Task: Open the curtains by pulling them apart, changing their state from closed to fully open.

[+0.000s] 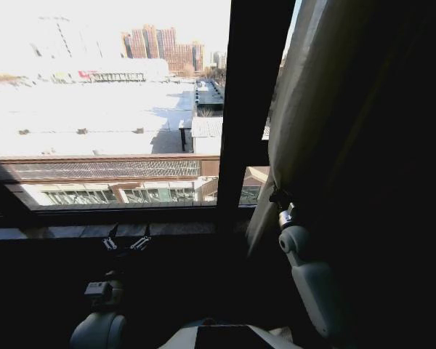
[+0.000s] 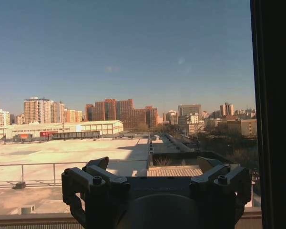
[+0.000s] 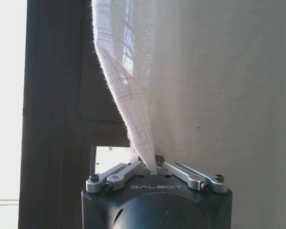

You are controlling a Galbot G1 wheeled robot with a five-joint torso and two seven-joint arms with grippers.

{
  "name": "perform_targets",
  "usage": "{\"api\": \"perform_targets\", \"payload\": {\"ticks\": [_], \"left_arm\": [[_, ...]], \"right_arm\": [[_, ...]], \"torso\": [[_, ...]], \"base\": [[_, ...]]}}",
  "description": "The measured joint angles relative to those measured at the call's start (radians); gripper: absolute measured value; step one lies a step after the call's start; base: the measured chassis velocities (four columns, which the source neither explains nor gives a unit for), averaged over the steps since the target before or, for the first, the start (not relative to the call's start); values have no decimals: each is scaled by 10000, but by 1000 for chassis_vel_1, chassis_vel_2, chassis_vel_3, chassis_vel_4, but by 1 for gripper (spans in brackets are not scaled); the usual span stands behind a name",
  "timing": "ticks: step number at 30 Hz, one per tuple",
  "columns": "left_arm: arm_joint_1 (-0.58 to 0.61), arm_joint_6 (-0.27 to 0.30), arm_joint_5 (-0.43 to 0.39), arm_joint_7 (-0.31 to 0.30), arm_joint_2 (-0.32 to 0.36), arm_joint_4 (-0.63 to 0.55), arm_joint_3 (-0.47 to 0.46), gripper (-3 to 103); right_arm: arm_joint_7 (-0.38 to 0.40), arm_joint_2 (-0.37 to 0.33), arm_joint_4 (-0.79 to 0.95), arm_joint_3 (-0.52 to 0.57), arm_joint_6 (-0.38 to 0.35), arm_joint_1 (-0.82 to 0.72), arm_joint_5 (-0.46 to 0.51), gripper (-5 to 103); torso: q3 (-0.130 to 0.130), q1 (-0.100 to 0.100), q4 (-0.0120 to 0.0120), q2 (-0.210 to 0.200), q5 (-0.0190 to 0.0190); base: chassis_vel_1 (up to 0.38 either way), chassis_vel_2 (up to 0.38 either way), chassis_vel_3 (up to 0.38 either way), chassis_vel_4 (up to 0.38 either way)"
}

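Curtain (image 1: 305,94): sheer white panel bunched at the right of the head view, hanging from the upper right down to mid-frame, beside the dark window frame bar (image 1: 251,109).
Right tool (image 1: 280,198): raised at centre right of the head view, clenched on the curtain's inner edge; in the right wrist view the fabric (image 3: 133,100) narrows to a pinch between the closed fingers (image 3: 150,167).
Left tool (image 1: 126,242): low in the lower left of the head view, just under the window sill (image 1: 94,231), touching nothing.
Left tool state: released; in the left wrist view its 2 fingers (image 2: 156,183) stand apart with open sky and rooftops between them.
Window: the left pane is uncovered, showing a pale flat roof (image 1: 87,116) and distant towers (image 1: 163,47).
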Motion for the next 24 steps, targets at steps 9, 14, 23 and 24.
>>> {"api": "perform_targets", "payload": {"ticks": [9, 14, 23, 24], "left_arm": [[-13, 0, 3, 1, 1, 27, -2, 100], [-18, 0, 4, 2, 5, 31, -6, 100], [-40, -2, 3, 20, -2, 101, 28, 100], [-44, -5, 3, 22, -3, 111, 29, 100]], "right_arm": [[-75, -1, -9, 13, -1, -17, 6, 0], [-93, 2, -12, 14, -1, -18, -11, 0], [-96, 13, -44, 14, 41, -41, -54, 0], [-91, 18, -53, 20, 48, -49, -58, 0]], "torso": [[0, 0, 0, -1, -1], [0, 1, 0, 0, -1], [1, 1, -3, -1, 6], [1, 1, -2, -1, 6]], "base": [[-74, -72, 79, 72], [-205, -195, 217, 193], [-197, -189, 198, 205], [-40, -87, 49, 50]]}}
